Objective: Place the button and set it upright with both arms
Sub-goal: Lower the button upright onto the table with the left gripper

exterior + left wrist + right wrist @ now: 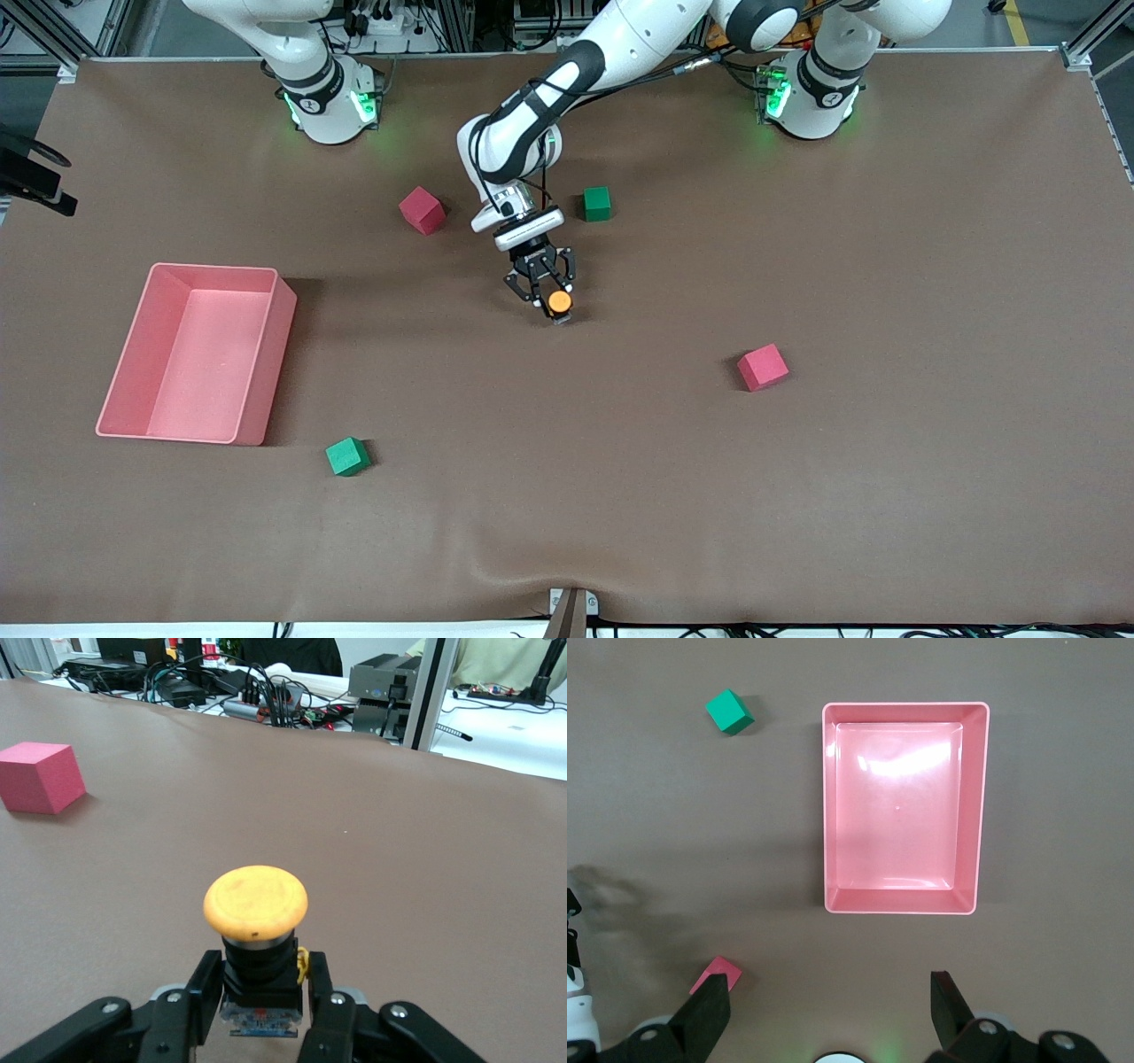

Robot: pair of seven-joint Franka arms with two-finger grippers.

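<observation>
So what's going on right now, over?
Left hand shut on the button, low over mid-table. Right hand open, waiting above the pink bin. Nothing in the way.

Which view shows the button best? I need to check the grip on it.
The left wrist view: the button stands at its lower middle, its black body clamped by the left end effector. The front view shows only a small orange cap. The right wrist view misses it.

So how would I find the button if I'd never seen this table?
Find the arm reaching to the middle of the brown table. Its left pincer is shut on the button, just above the cloth. It alone has a round orange cap on a black body; the cubes nearby are plain red or green blocks.
</observation>
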